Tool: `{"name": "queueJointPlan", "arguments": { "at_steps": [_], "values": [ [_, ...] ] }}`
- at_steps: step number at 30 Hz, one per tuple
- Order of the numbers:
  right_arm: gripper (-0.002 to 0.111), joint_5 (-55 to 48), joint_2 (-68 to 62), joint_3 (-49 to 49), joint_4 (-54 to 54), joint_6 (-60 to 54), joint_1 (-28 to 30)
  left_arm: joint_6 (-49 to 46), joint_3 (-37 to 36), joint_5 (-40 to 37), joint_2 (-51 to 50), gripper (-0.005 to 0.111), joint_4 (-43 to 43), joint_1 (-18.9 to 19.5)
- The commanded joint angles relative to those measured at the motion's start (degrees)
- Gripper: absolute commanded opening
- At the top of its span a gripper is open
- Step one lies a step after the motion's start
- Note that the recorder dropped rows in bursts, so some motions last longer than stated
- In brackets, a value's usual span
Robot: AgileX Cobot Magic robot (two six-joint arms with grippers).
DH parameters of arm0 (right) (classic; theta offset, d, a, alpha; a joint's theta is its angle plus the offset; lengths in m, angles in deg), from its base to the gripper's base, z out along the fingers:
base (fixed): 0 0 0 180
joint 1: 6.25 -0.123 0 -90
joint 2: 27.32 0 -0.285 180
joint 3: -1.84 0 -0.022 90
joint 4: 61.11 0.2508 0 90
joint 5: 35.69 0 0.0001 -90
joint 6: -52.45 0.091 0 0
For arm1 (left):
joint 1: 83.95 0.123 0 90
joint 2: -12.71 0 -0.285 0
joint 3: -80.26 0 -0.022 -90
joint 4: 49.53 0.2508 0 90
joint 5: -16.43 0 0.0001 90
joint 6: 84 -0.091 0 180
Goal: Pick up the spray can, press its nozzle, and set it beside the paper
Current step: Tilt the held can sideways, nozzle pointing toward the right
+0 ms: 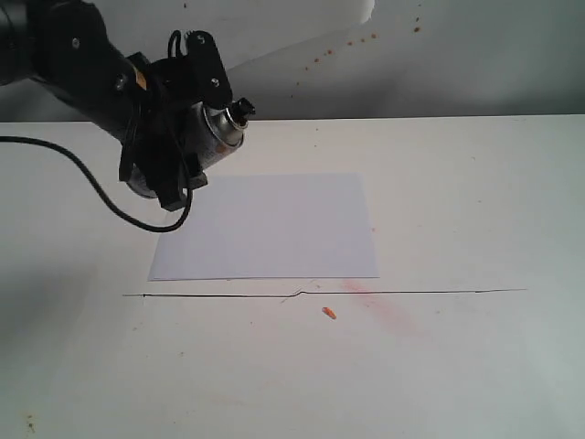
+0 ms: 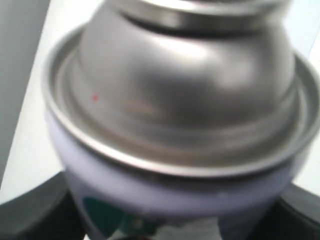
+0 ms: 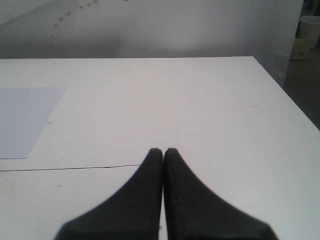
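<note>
My left gripper is shut on the spray can and holds it tilted in the air above the far left corner of the paper. The black nozzle points to the right and nothing touches it. Up close, the left wrist view is filled by the spray can with its silver dome and blue-white label; the black fingers clamp its sides. The right gripper is shut with nothing in it, well above the table, with the paper off to one side. That arm is outside the exterior view.
A thin black line crosses the off-white tabletop just in front of the paper. A small orange scrap and a faint pink smear lie near it. The left arm's black cable hangs over the table's left side.
</note>
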Motion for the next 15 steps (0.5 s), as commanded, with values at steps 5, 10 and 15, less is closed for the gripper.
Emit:
{"name": "queueJointPlan", "arguments": {
  "at_steps": [5, 10, 15],
  "values": [
    [0.0, 0.3, 0.3, 0.2, -0.7, 0.0, 0.4, -1.9, 14.4, -14.0, -10.4, 0.0, -0.8, -0.2],
    [0.0, 0.3, 0.3, 0.2, -0.7, 0.0, 0.4, -2.0, 23.0, -20.2, -17.6, 0.0, -1.1, -0.2],
    [0.0, 0.3, 0.3, 0.2, -0.7, 0.0, 0.4, -2.0, 29.2, -26.0, -22.7, 0.0, -1.0, 0.1]
  ]
}}
